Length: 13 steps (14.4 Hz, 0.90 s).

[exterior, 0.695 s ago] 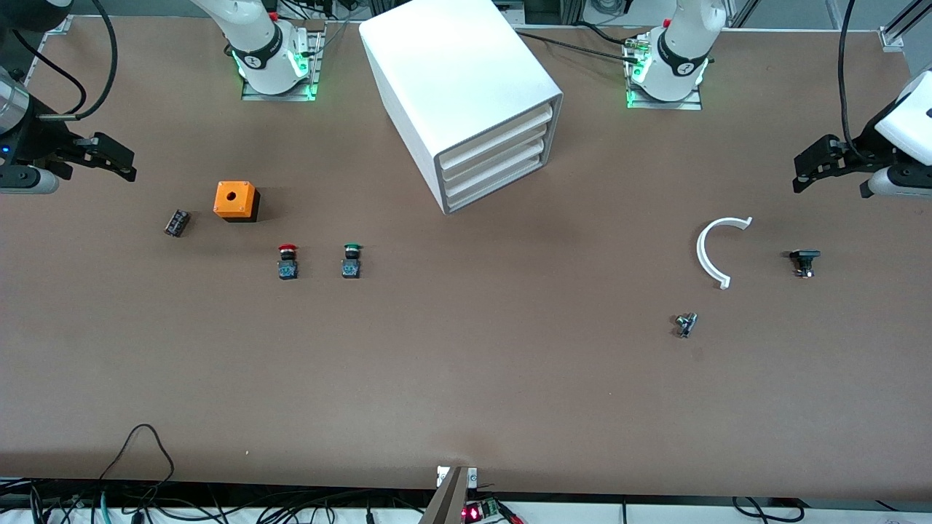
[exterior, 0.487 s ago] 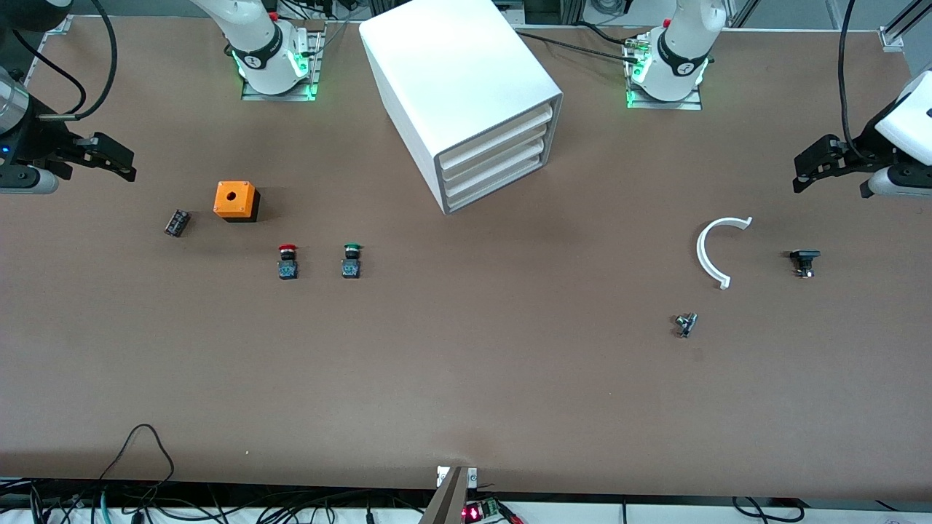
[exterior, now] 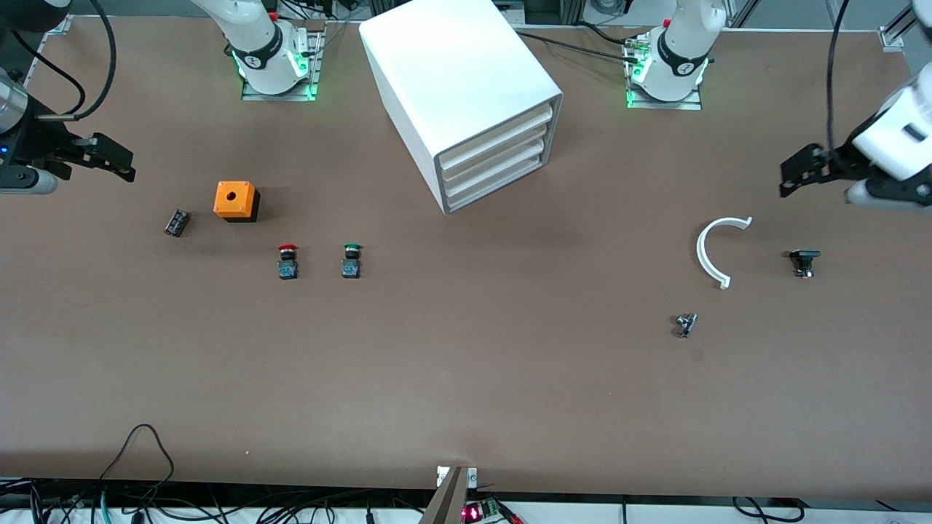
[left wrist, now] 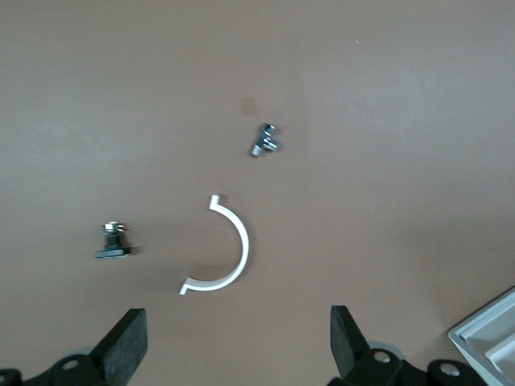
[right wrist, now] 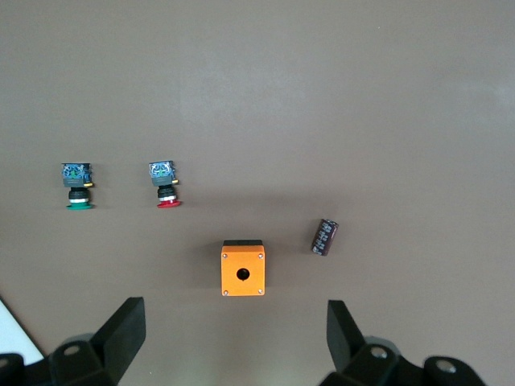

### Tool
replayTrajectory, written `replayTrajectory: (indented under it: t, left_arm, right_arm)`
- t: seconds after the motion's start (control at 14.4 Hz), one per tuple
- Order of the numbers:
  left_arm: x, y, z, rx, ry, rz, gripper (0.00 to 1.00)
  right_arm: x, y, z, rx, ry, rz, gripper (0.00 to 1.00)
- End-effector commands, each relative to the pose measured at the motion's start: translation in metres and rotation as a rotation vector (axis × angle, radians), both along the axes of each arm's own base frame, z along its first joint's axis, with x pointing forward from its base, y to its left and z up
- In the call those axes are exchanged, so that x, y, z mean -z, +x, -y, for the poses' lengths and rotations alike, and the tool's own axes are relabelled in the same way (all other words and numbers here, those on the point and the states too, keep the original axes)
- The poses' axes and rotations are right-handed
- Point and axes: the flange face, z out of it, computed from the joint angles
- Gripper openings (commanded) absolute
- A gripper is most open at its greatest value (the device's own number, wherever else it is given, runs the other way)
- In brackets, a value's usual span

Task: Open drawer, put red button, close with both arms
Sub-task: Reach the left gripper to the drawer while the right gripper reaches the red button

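Two end effectors hang over the ends of the tabletop (exterior: 466, 378) in the front view: the left end effector (exterior: 794, 171) over the left arm's end, the right end effector (exterior: 116, 160) over the right arm's end, each with fingers spread and holding nothing. All three drawers of the white cabinet (exterior: 466, 87) sit flush and shut, the drawer (exterior: 495, 149) among them, well apart from both end effectors. No writing can be read on the cabinet; the round marks on the arm bases are too small to make out. Near the right end effector lie an orange box (exterior: 236, 200) and a small black cylinder (exterior: 176, 222); the red button (exterior: 287, 262) rests on the tabletop next to the green button (exterior: 352, 261). In the left wrist view the left end effector's fingers (left wrist: 125, 346) stand wide apart above a white half ring (left wrist: 229, 253), with a black knob (left wrist: 114, 241) and a small metal fitting (left wrist: 264, 141) near it. In the right wrist view the right end effector's fingers (right wrist: 121, 334) are likewise wide apart, the orange box (right wrist: 242, 270) lying between them and just ahead, the red button (right wrist: 165, 185) and green button (right wrist: 77, 186) farther out, and the black cylinder (right wrist: 325, 237) to one side, its printing too small to read.
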Motion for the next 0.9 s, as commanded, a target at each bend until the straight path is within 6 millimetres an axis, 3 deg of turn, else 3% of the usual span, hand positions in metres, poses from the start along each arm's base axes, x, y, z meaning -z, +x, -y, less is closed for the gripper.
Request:
replayTrajectory:
  t: [0.0,0.28,0.35,0.49,0.83]
  left_arm:
    - [0.052,0.029,0.013,0.001,-0.104,-0.068,1.0]
    - [0.086,0.043,0.043,0.027,-0.166,-0.11,1.0]
    - [0.096,0.042,0.065,0.051,-0.191,-0.132,1.0]
    - [0.144,0.039,0.126,0.136,-0.195,-0.225,1.0]
    - [0.17,0.025,0.181,0.184,-0.279,-0.304,1.0]
  right_arm:
    - [-0.002,0.005,0.0,0.006,0.008,0.014,1.0]
    - [-0.005,0.009,-0.002,-0.001,0.008,0.033,1.0]
    - [0.004,0.012,-0.006,-0.005,0.007,0.015,1.0]
    - [0.016,0.018,-0.017,-0.034,0.005,-0.008,1.0]
    - [0.051,0.029,-0.031,-0.043,0.058,-0.074,1.0]
